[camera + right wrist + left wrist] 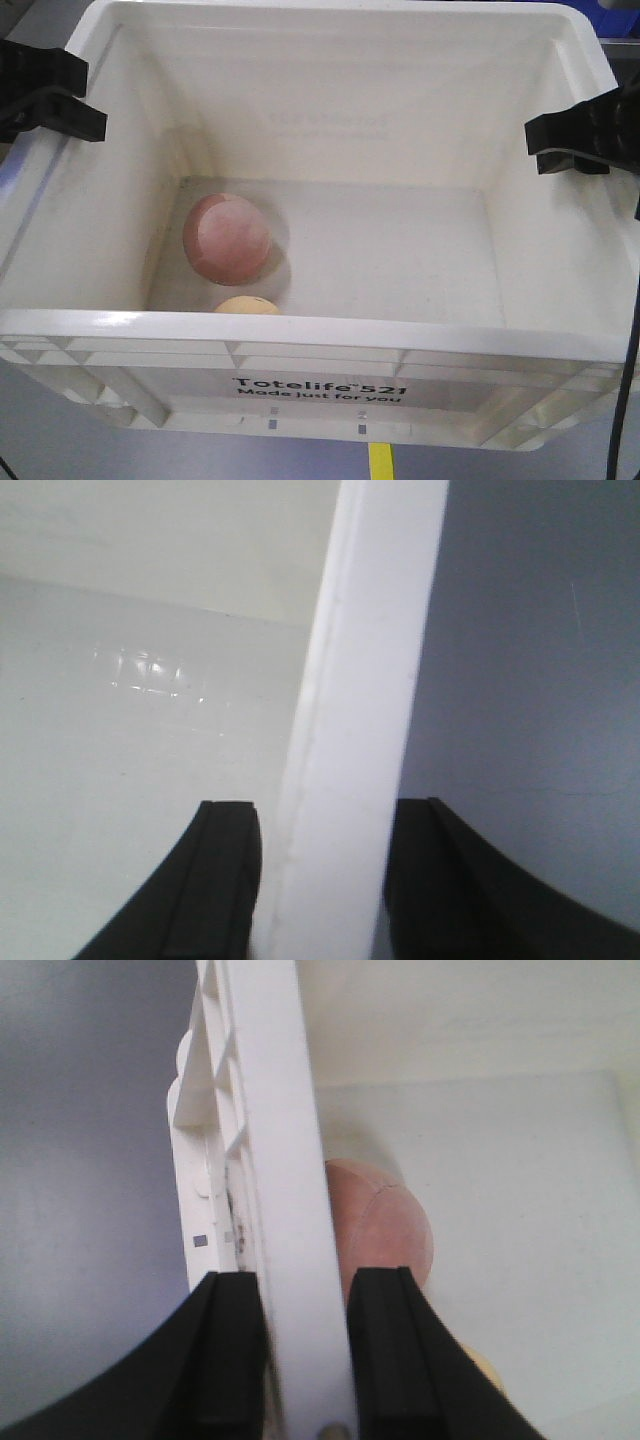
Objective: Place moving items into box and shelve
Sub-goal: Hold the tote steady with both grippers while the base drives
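White box (300, 335) already holds both items; shelving is likely the step in hand. Left gripper (305, 1305) and right gripper (325, 830) each clamp a side rim, one finger inside, one outside. The arms should lift level and together. Reddish ball (227, 238) sits near the left wall with the yellow object (246, 305) just beside it; both may roll if the box tilts.

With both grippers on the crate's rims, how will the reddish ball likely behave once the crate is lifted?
The reddish ball is round and lies loose on the crate floor, so any tilt would probably send it rolling. The yellow object beside it may check it slightly. The high walls should keep it inside.
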You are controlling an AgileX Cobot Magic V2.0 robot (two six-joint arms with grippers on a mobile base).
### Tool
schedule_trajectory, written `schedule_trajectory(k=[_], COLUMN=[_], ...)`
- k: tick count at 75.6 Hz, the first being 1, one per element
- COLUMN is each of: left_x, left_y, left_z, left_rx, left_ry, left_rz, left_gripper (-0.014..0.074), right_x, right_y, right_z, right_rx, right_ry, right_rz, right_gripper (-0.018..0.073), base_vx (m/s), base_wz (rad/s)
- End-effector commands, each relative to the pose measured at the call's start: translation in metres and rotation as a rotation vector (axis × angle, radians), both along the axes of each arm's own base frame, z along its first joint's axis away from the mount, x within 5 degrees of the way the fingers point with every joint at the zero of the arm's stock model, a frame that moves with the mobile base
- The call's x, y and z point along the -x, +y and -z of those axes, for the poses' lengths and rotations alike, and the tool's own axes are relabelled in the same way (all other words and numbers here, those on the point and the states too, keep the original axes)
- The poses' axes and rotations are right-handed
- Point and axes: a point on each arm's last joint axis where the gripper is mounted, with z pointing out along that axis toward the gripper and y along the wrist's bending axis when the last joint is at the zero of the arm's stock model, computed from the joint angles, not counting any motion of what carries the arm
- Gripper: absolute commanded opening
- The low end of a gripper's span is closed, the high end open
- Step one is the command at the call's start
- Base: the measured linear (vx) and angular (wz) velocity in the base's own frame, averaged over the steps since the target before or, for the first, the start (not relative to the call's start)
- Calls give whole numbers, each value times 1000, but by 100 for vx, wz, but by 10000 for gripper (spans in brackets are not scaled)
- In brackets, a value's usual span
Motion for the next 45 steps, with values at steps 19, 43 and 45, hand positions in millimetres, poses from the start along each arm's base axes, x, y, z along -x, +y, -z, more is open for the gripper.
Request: schedule_trajectory(k=[19, 43, 45], left_x=[10, 10, 10], left_y=[-5, -5, -5], left_z=[-34, -34, -34], left_rx=[136, 136, 136], left_ry=[-168, -168, -168], left_rz=[9, 9, 9], left_gripper=[-3, -3, -3], right_x=[1, 1, 1], right_y=[-5, -5, -5], right_z=[-24, -24, -24], right_rx=[-17, -16, -16], right_ry=[-163, -162, -162], right_rz=[17, 17, 17], right_gripper=[-6, -6, -6], base_vx=[34, 38, 40], base_wz=[-2, 3, 6])
